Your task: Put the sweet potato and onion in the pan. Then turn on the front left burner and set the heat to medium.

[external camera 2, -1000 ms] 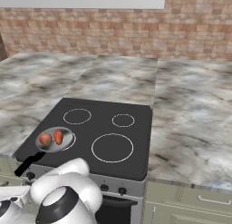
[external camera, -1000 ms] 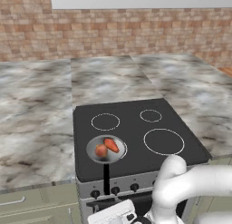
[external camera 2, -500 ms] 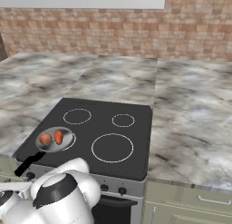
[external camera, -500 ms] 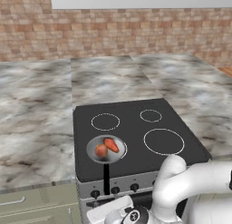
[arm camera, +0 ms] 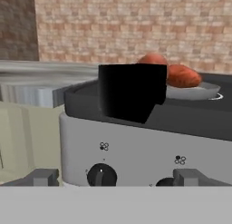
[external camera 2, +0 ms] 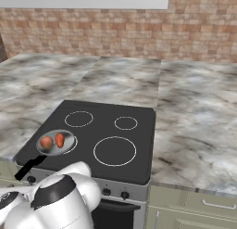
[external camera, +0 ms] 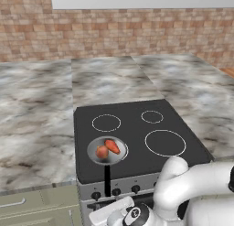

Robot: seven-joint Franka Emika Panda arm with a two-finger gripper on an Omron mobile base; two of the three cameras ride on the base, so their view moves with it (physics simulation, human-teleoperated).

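Arm folded low in front of the stove (external camera: 137, 129), elbow bulging white at the bottom of both base views, wrist dropped below the stovetop edge with the end effector (arm camera: 115, 177) aimed level at the front panel, tips spread wide apart and holding nothing, one black knob (arm camera: 101, 176) between them and low. Sweet potato (external camera: 112, 146) and onion (external camera: 102, 152) lying side by side inside the pan (external camera: 119, 155), close or touching. Pan resting on the front left burner (external camera 2: 70, 147), black handle (external camera: 107, 179) sticking out over the stove's front edge toward the hand, marble worktop (external camera: 36, 110) on either side.
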